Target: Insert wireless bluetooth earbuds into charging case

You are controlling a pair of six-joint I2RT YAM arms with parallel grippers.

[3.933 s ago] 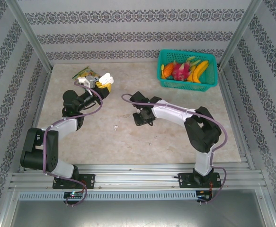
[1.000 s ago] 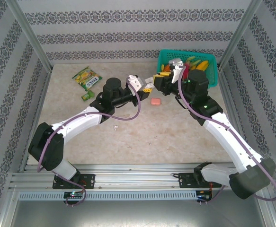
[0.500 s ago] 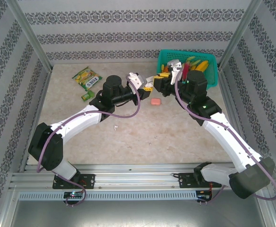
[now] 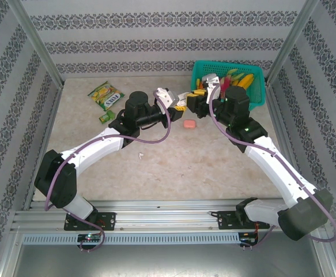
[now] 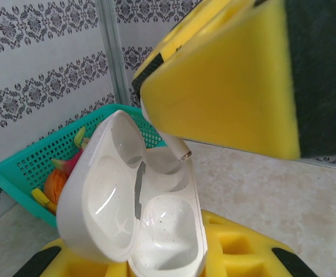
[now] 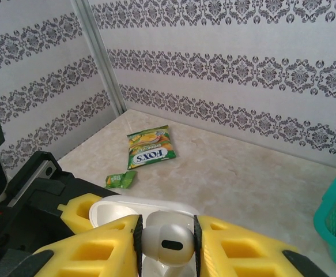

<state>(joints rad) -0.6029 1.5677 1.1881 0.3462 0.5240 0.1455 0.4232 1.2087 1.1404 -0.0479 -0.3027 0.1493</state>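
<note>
My left gripper (image 4: 172,102) is shut on a white charging case (image 5: 139,213), held up with its lid swung open to the left. My right gripper (image 6: 166,245) is shut on a white earbud (image 6: 166,239). It hovers just over the case, with the earbud's stem (image 5: 176,147) pointing into the far socket. Both grippers meet in mid-air at the back centre, the right gripper (image 4: 191,99) just right of the left. A second small white earbud (image 4: 140,155) lies on the table. The coral-pink earbuds are out of view.
A coral-pink case (image 4: 189,124) lies shut on the table below the grippers. A teal basket (image 4: 255,101) of toy fruit stands at the back right. A green candy packet (image 4: 106,94) and a small green sweet (image 4: 104,118) lie at the back left.
Both arms have moved to meet at the back centre, left with the case, right with the earbud. Over the last second the right gripper edged left, closer over the case.
</note>
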